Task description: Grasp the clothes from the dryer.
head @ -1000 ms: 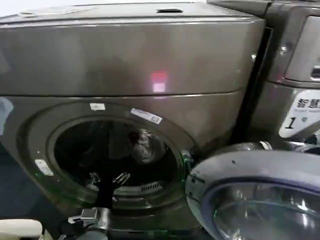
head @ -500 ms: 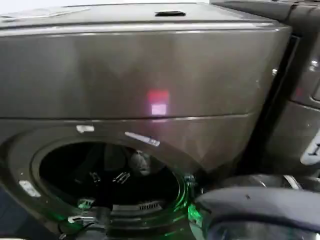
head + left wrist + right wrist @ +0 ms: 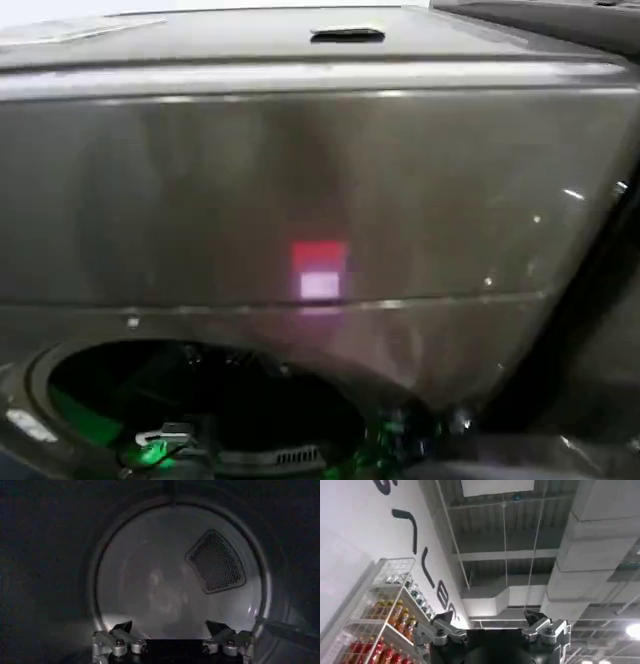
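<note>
While the dryer (image 3: 300, 190) is seen close up from the head camera, its dark bronze-grey front is marked by a small red light (image 3: 319, 268), and the round porthole (image 3: 200, 400) is seen low down. In the left wrist view, the left gripper (image 3: 170, 626) is held inside the drum (image 3: 125, 580), its 2 fingers spread apart and empty. No clothes are seen ahead of the fingertips, only a pale reflection deep in the drum. A perforated vent (image 3: 216, 561) is set in the back wall. The right gripper (image 3: 491, 617) is pointed up at a ceiling (image 3: 520, 540), fingers released, beside a shelf of bottles (image 3: 385, 625).
</note>
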